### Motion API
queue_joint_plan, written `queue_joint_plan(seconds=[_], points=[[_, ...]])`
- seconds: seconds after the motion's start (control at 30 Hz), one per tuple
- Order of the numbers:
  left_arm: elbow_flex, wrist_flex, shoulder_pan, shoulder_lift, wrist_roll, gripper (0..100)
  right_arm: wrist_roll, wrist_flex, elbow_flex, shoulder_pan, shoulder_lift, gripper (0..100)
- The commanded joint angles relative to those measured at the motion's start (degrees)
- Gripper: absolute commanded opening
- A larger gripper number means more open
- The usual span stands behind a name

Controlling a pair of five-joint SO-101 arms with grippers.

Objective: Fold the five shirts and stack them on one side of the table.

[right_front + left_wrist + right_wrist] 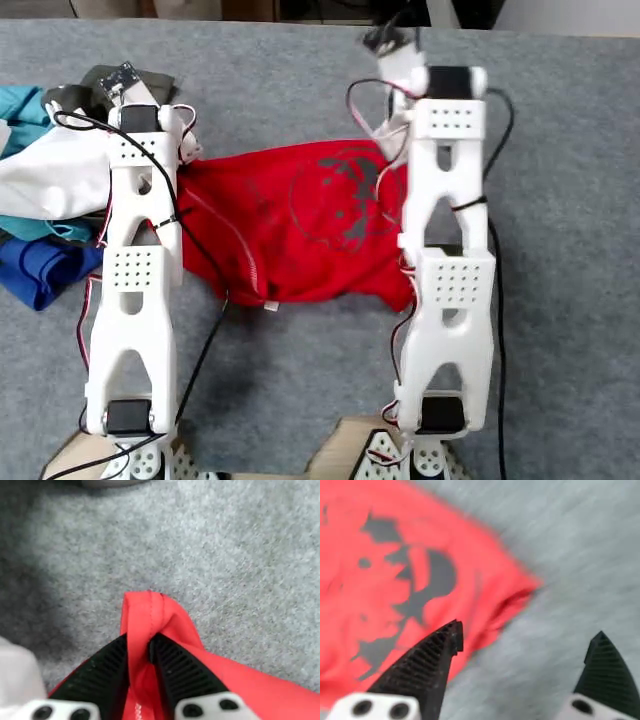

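Note:
A red shirt [290, 225] with a dark grey print lies spread between the two arms on the grey table. My left gripper [140, 647] is shut on a folded edge of the red shirt [150, 615], at the shirt's left end in the high view. My right gripper [527, 640] is open and hovers over the red shirt's [395, 580] corner by the print, with bare table between its fingers. In the high view the right arm [445, 130] stands over the shirt's right end.
A heap of other shirts sits at the left edge: white [50, 175], teal [20, 110], blue [40, 270] and a dark one [140, 80]. Grey felt table [570, 250] lies free to the right and in front. Cables trail along both arms.

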Motion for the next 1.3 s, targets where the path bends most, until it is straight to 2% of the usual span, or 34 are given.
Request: queue_joint_plan(seconds=[0.0,0.1,0.17,0.37,0.43,0.53,0.83,0.9,0.97,1.1,1.27], points=[[-2.6,-1.0,-1.1,-0.8,-0.4,2,-0.1,0.4,13.7,-4.1,-4.3,38.2],[-2.6,-1.0,-1.1,-0.8,-0.4,2,0.4,0.6,17.6,-5.0,-2.2,38.0],[-2.6,-1.0,-1.1,-0.8,-0.4,2,0.4,0.9,18.2,-4.6,-1.4,33.0],[-2.6,-1.0,-1.1,-0.8,-0.4,2,0.2,1.2,23.3,-2.5,-1.5,0.0],[-2.6,-0.9,-1.1,-0.8,-0.4,2,0.3,1.2,28.4,-2.3,-3.3,3.2],[-2.6,-0.9,-1.1,-0.8,-0.4,2,1.3,1.1,38.8,-2.7,-9.4,1.0],[-2.6,-0.6,-1.0,-0.8,-0.4,2,14.2,-2.1,66.5,-2.9,-33.5,0.9],[-2.6,-0.6,-1.0,-0.8,-0.4,2,16.7,-4.8,71.4,-4.6,-37.8,3.8],[-2.6,-0.6,-1.0,-0.8,-0.4,2,18.2,-6.3,74.9,-6.6,-42.2,10.8],[-2.6,-0.6,-1.0,-0.8,-0.4,2,18.1,-7.2,72.2,-8.4,-51.0,21.0],[-2.6,-0.6,-0.9,-0.8,-0.4,2,8.9,-7.5,53.9,-3.9,-50.0,19.3]])
